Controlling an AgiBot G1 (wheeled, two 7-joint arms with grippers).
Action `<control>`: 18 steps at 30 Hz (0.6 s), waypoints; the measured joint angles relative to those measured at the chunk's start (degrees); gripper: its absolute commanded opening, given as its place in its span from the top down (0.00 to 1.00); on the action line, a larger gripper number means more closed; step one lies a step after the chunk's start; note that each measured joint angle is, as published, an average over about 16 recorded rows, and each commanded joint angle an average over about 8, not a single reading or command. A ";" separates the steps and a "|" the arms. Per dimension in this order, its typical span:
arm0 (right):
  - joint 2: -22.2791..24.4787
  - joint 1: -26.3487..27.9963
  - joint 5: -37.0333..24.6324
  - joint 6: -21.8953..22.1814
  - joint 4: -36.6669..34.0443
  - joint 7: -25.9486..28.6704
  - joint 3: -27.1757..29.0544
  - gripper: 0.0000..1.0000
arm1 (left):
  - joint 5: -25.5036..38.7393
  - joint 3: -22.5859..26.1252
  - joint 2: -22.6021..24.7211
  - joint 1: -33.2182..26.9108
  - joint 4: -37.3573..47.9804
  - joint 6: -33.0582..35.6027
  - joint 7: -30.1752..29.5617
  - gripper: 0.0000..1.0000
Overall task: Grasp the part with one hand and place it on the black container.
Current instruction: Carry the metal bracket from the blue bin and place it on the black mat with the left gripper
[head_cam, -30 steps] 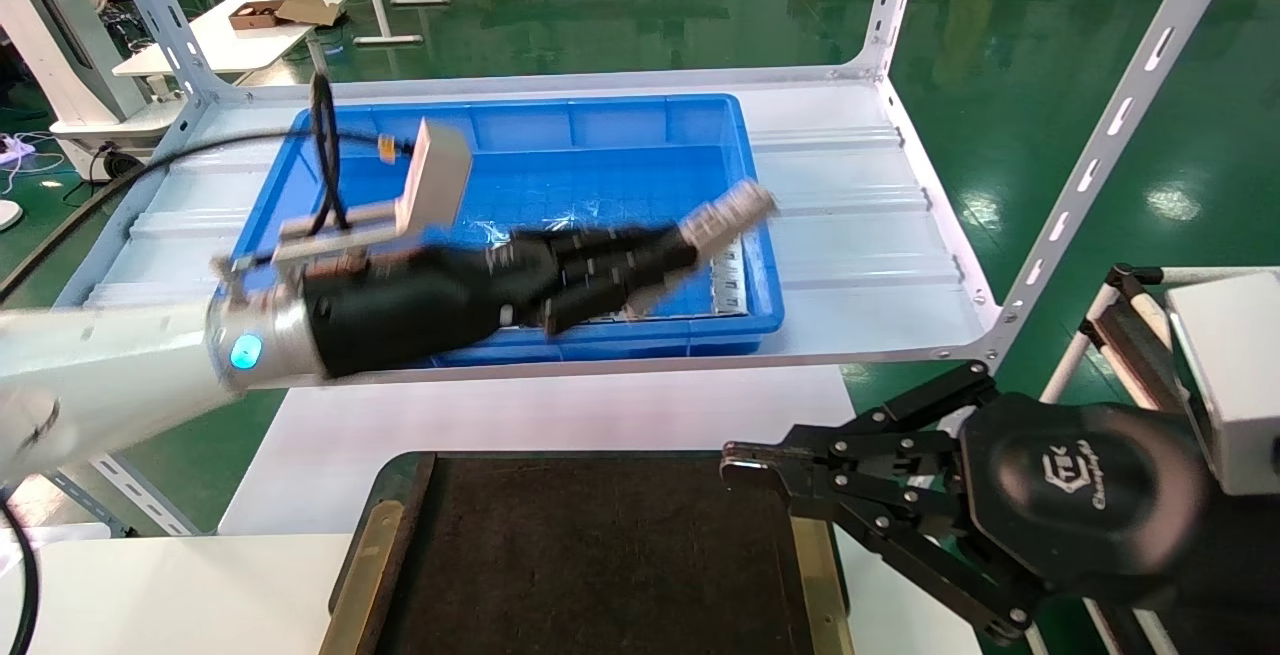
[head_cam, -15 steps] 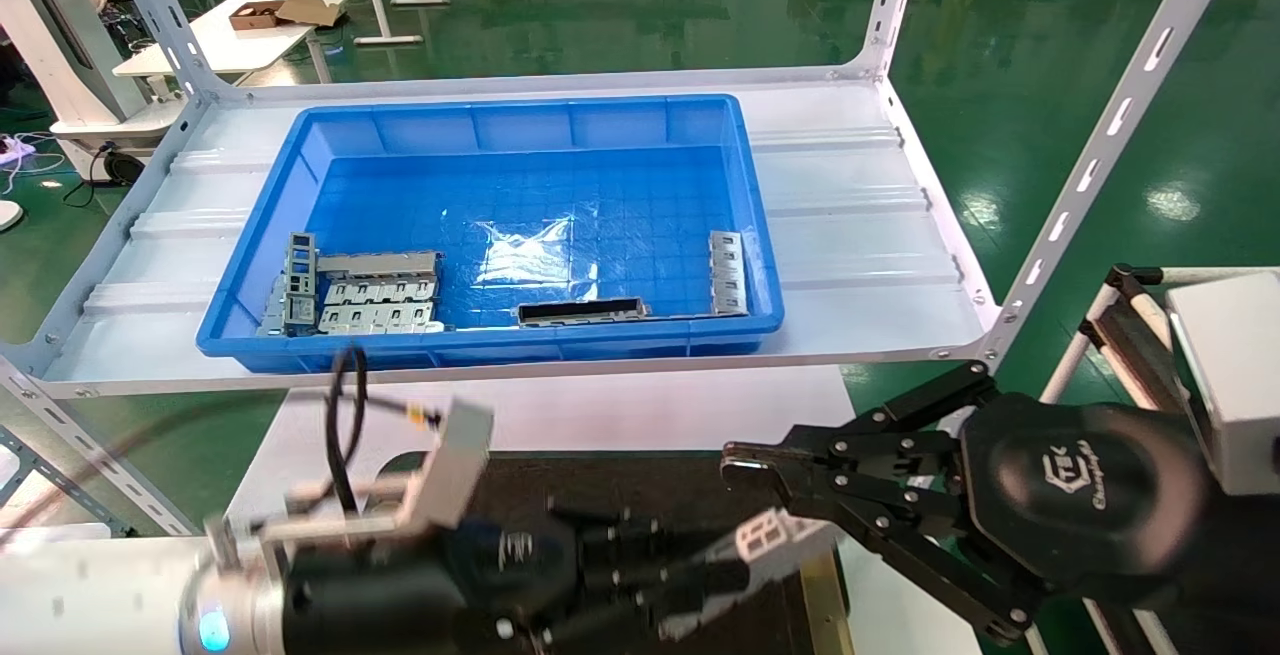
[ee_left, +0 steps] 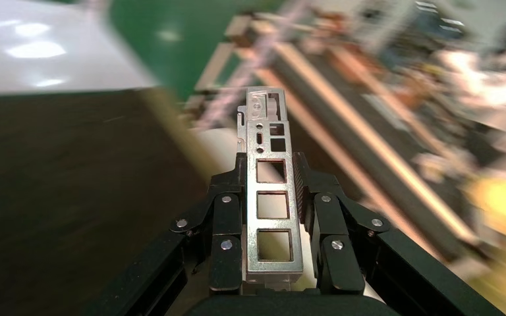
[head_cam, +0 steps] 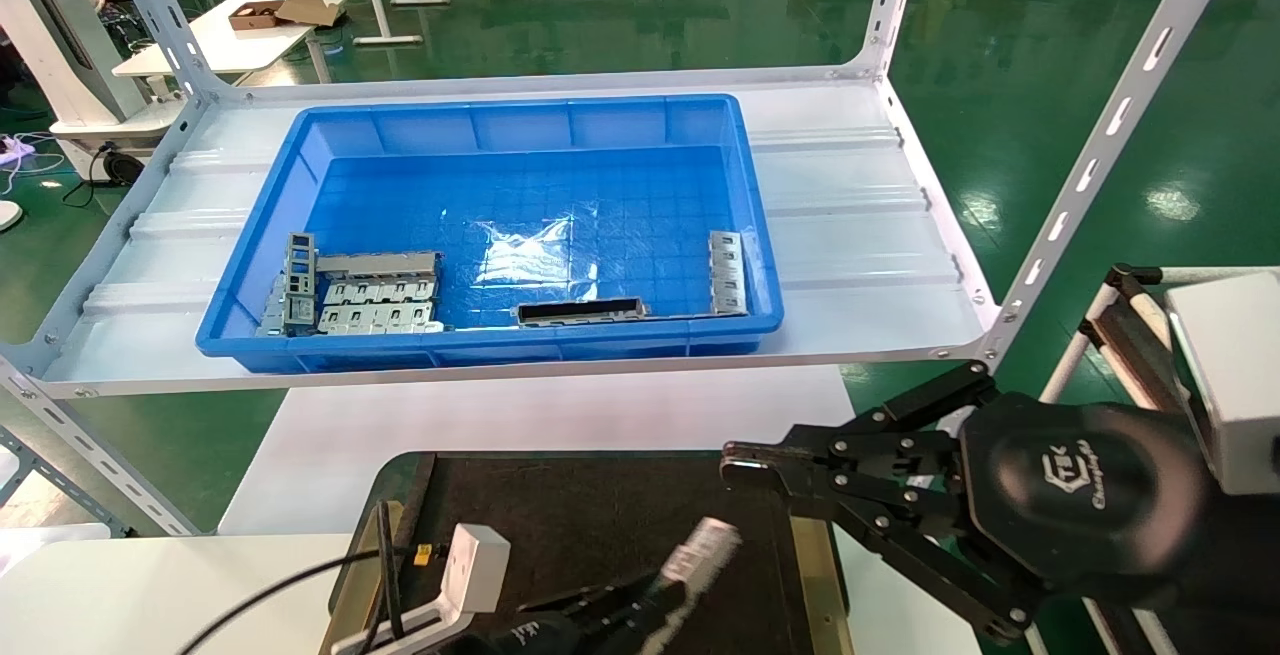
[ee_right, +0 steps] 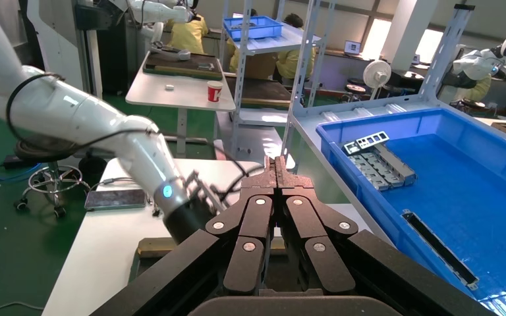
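My left gripper (head_cam: 655,590) is low at the front edge of the head view, over the black container (head_cam: 560,515). It is shut on the part (head_cam: 703,543), a slim silver bar with square windows. In the left wrist view the part (ee_left: 270,197) sticks out forward between the fingers (ee_left: 227,210), above the tray's dark inside (ee_left: 53,171). I cannot tell whether the part touches the tray. My right gripper (head_cam: 740,465) is shut and empty, parked over the tray's right rim; its closed tips show in the right wrist view (ee_right: 281,172).
A big blue bin (head_cam: 500,125) stands on the white shelf behind the tray. It holds flat slotted plates (head_cam: 370,305), a dark-hollowed long bar (head_cam: 582,311) and another windowed bar (head_cam: 727,272). Slanted shelf posts (head_cam: 1090,165) rise at the right.
My left arm has swung from over the blue bin down and toward me, carrying the part to above the black container. The right arm has not moved.
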 measured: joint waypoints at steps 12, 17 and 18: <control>0.01 0.01 0.02 0.01 0.00 -0.01 -0.02 1.00 | 9.23 6.99 9.18 -2.36 7.33 -23.83 -8.91 1.00; 0.01 0.01 0.02 0.01 0.00 -0.02 -0.03 1.00 | 10.53 9.20 12.44 -5.32 12.11 -27.69 -11.53 1.00; 0.01 0.01 0.03 0.02 0.00 -0.02 -0.04 1.00 | 10.66 9.52 13.00 -5.79 12.98 -28.28 -11.92 1.00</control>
